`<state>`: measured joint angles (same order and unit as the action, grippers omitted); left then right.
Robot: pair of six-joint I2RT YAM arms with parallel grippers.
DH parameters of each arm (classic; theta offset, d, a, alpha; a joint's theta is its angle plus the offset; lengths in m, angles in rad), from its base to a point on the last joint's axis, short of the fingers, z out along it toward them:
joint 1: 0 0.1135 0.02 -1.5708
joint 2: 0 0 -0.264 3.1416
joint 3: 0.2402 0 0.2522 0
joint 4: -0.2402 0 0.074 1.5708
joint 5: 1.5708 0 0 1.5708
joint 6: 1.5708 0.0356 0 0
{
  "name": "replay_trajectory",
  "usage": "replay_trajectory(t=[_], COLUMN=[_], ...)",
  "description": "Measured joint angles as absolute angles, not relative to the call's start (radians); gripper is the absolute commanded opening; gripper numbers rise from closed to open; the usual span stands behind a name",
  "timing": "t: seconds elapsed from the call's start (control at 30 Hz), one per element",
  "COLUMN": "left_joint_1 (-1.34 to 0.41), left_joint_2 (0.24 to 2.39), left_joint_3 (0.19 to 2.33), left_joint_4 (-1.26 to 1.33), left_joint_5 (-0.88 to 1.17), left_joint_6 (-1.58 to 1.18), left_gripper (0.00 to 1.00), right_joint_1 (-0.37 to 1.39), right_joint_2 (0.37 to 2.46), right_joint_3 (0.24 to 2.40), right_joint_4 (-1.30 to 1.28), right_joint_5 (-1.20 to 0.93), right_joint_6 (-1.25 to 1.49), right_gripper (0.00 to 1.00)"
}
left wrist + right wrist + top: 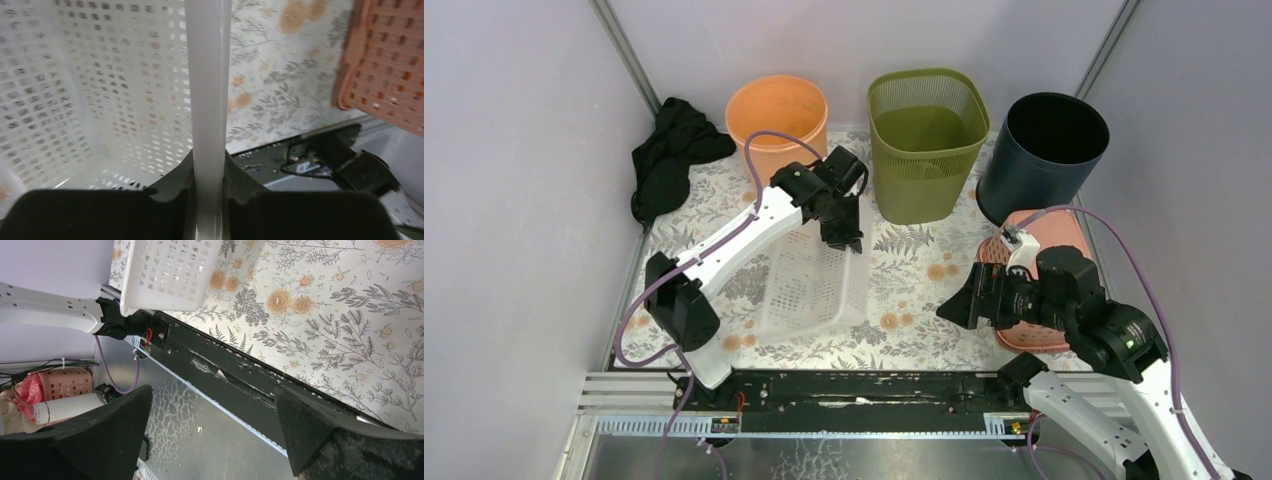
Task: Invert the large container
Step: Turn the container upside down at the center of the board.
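The large white perforated basket [809, 285] lies left of centre on the floral table, tipped, with its right rim raised. My left gripper [849, 243] is shut on that rim. In the left wrist view the white rim [207, 90] runs straight up between the pads, and the gripper [208, 175] pinches it on both sides. My right gripper [954, 308] hovers open and empty near the front right of the table. In the right wrist view it [212, 405] is wide open over the front rail, with the white basket [170, 270] at the top.
An orange bucket [777, 115], a green mesh bin [924, 140] and a dark round bin [1044, 150] stand along the back. A salmon basket [1054, 232] lies under the right arm, also in the left wrist view [385, 60]. Black cloth [669, 155] lies at the back left.
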<state>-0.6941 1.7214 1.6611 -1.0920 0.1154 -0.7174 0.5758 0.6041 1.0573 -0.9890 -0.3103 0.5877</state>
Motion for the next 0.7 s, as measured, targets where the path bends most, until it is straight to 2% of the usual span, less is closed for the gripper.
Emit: replay_trajectory(t=[0.3, 0.7], left_joint_1=[-0.733, -0.765], left_joint_2=[1.673, 1.624], left_joint_3=[1.679, 1.658], left_joint_4=[-1.042, -0.917], left_joint_5=[0.221, 0.267], left_joint_6=[-0.811, -0.929], left_gripper=[0.0, 0.0], right_joint_1=[0.576, 0.576], right_joint_2=[0.587, 0.577], right_joint_3=[1.084, 1.091], right_joint_4=[-1.013, -1.028], right_joint_5=[-0.319, -0.333], right_joint_6=[0.581, 0.576], right_gripper=[0.99, 0.99])
